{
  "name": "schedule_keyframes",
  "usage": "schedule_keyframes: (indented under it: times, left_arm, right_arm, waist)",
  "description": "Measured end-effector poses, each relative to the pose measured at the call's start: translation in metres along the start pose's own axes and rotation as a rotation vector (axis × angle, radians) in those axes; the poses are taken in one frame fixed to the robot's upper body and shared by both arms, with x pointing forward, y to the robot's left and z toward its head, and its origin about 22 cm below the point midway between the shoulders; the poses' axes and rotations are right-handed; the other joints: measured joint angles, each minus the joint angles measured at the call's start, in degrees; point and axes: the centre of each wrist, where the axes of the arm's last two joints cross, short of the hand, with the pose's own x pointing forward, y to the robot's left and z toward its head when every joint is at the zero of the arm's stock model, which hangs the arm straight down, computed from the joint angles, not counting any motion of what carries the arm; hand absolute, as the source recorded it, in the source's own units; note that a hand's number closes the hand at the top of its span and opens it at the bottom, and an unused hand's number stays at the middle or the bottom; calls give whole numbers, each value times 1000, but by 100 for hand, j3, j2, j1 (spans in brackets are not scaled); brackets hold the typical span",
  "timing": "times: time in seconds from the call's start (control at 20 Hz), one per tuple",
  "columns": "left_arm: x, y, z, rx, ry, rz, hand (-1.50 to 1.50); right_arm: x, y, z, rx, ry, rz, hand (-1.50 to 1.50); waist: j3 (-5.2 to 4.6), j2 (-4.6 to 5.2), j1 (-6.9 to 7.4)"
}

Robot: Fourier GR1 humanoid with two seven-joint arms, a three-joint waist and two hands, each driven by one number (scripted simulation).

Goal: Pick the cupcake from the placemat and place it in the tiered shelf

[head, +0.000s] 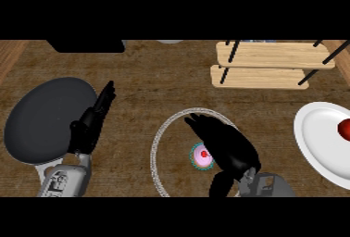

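Head view, my rig. The cupcake (pixel 202 157) sits on the round placemat (pixel 159 152), pink top with a red dot and a teal wrapper edge, roughly at the mat's middle; I use the placemat as landmark. My right hand (pixel 226 143) is over the placemat, palm down, covering the cupcake's right side. Fingers stretch toward the mat's far rim, thumb hangs down at the near edge. Fingers look relaxed and spread, not curled round the cupcake; whether the palm touches it I cannot tell. The cupcake is not lifted as far as I can see.

My left hand (pixel 92 122) is left of the placemat, fingers straight and pressed together, pointing away from me, holding nothing. It lies over the right edge of a dark round pan (pixel 41 120), which sits further left of the mat on the bench (pixel 150 78).

The tiered shelf (pixel 270 65) stands beyond the placemat, up and to the right, two light wood boards on black rods. Right of the placemat is a white plate (pixel 318 143) with a red thing (pixel 344 129) on it, cut by the frame edge.
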Motion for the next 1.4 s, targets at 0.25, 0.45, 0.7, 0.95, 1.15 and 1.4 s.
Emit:
schedule_keyframes:
  times: [0.25, 0.45, 0.7, 0.95, 1.15, 1.4]
  left_arm:
    - [-1, 1, 3, -2, -6, 1, 0]
    - [-5, 5, 5, -1, -6, -5, 0]
    - [-5, 4, 8, -2, -7, 2, 0]
    - [-1, 3, 5, -6, 1, 5, 0]
    - [-2, 3, 3, -5, 2, 7, 0]
    - [-2, 3, 6, -11, -3, 3, 0]
  right_arm:
    - [-9, 5, -11, 13, -2, 1, -150]
    - [-13, 23, -16, 22, -6, 0, -150]
    - [-20, 25, -24, 43, -3, 12, 150]
    - [-21, 23, -25, 57, -35, 84, 150]
    - [-21, 31, -23, 19, -67, 118, 150]
    - [-17, 37, -19, -29, -36, 92, 150]
  waist:
    - [0, 0, 5]
    - [0, 0, 3]
    - [0, 0, 4]
    - [-2, -11, 8]
    - [-6, -20, 4]
    - [-5, -17, 4]
